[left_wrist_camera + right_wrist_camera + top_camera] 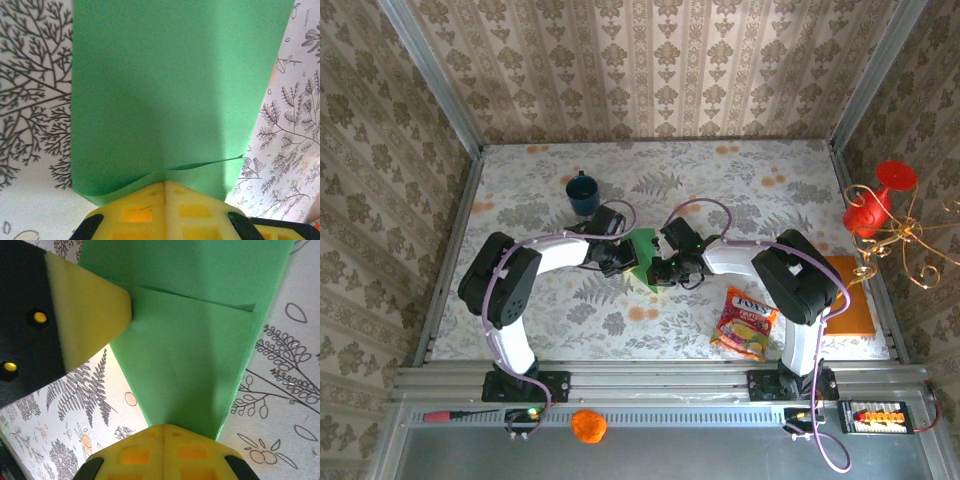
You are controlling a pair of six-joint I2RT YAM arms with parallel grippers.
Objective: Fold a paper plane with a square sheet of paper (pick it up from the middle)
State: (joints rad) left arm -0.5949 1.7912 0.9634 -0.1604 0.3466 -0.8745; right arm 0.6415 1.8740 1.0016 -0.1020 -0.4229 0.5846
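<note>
The paper (642, 250) lies in the middle of the table (750, 190), between the 2 arms and near the mug (584, 193). It is not a flat square. The right wrist view shows at least 2 layers, with one flap's edge running across the sheet and an outline that narrows toward the camera. So the work looks to be in the middle folds: a taper is made, but there is no finished dart with a central ridge yet.

The left gripper (165, 187) has its yellow pads pressed together with no gap, nipping the near edge of the paper where a top layer curls up slightly. The right gripper (164, 430) is closed the same way, pinching the narrow end. In the right wrist view, one of the left gripper's fingers (90, 315) touches the paper's side edge (whether the sheet is lifted or resting I cannot tell).

The next move, as I judge it, is for 1 gripper to hold the paper as an anchor. The other would carry its edge over to the centre line and press the crease flat. Thin paper will likely buckle if both pull at once, so the edges should line up before pressing.
</note>
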